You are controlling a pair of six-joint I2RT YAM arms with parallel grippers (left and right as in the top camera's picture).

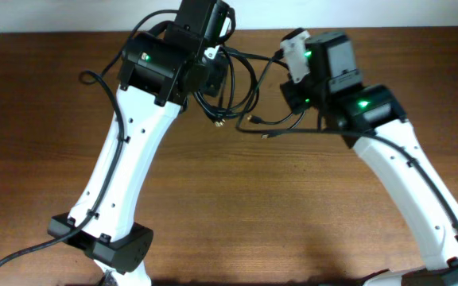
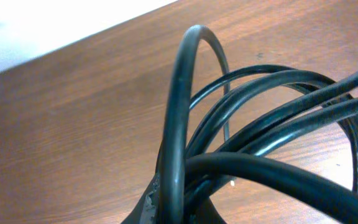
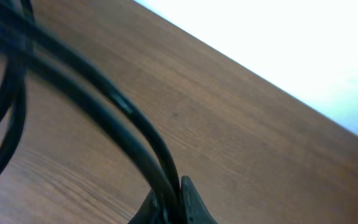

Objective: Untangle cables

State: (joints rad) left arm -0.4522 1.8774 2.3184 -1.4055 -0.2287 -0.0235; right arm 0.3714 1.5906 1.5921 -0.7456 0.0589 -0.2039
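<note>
The cables (image 1: 241, 79) are thin black cords looped in a tangle at the far middle of the wooden table, between my two wrists. Small plug ends (image 1: 258, 120) trail out toward the near side. In the left wrist view, several loops of cable (image 2: 272, 118) rise from my left gripper (image 2: 180, 208), which is shut on the bundle. In the right wrist view, two strands of cable (image 3: 114, 102) run down into my right gripper (image 3: 174, 208), which is shut on them well above the tabletop. From overhead, both wrists hide their own fingertips.
The brown wooden table (image 1: 253, 206) stretches toward the near side. The left arm (image 1: 126, 159) crosses the table's left half and the right arm (image 1: 408, 175) its right half. A white wall borders the table's far edge (image 1: 420, 30).
</note>
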